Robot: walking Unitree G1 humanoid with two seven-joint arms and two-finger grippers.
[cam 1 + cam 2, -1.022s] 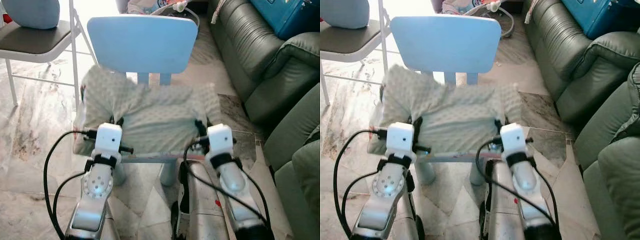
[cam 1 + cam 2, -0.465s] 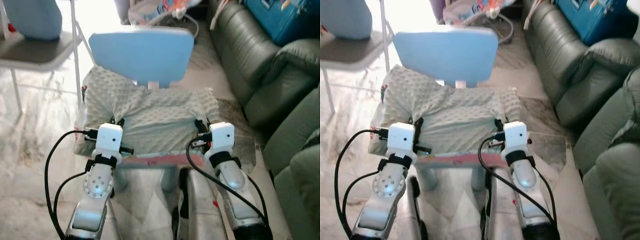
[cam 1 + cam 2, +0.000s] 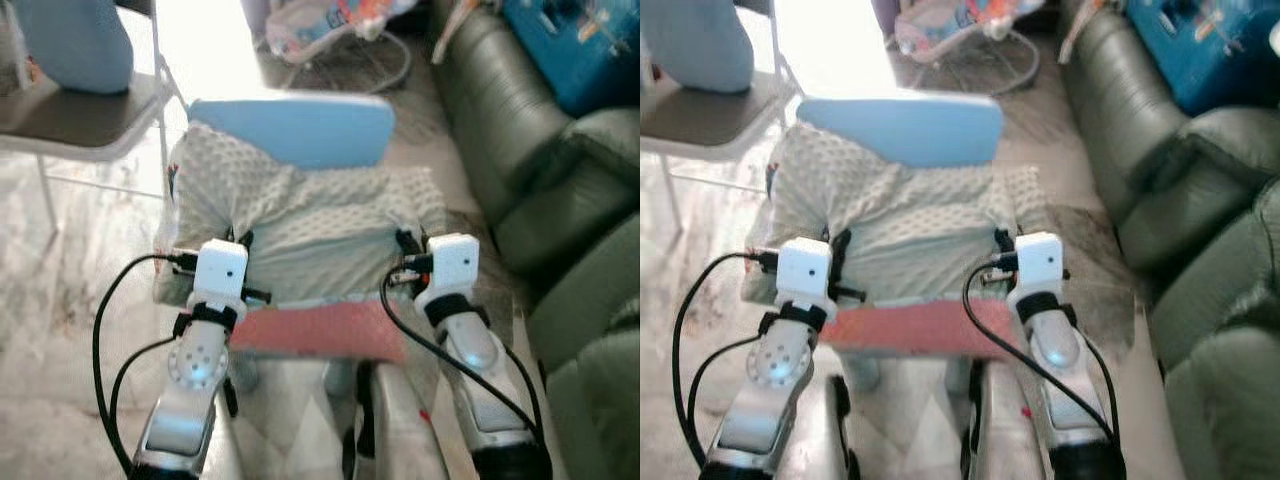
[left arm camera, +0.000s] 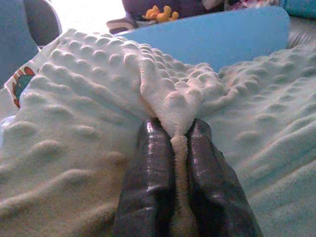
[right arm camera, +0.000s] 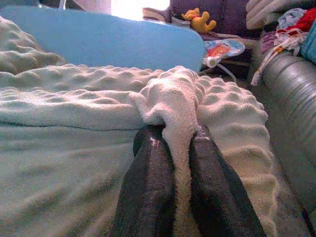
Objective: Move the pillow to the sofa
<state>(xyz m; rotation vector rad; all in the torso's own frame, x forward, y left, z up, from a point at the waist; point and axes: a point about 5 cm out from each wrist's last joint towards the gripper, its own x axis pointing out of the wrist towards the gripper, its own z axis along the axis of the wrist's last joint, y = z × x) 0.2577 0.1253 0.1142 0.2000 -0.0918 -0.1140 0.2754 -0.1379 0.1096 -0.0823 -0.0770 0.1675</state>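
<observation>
Room: marble floor, dark green sofa on the robot's right, folding chair at far left.
Pillow: pale bumpy fabric, long axis left to right, against the blue chair back.
Left gripper: fingers pinching a fold near the pillow's left end.
Right gripper: fingers pinching a fold near its right end.

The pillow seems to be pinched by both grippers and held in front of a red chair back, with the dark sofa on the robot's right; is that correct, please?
Not quite: the chair back is light blue, not red, as the left eye view shows. The rest holds: the left gripper and right gripper both pinch the pillow, and the dark sofa is on the robot's right.
</observation>
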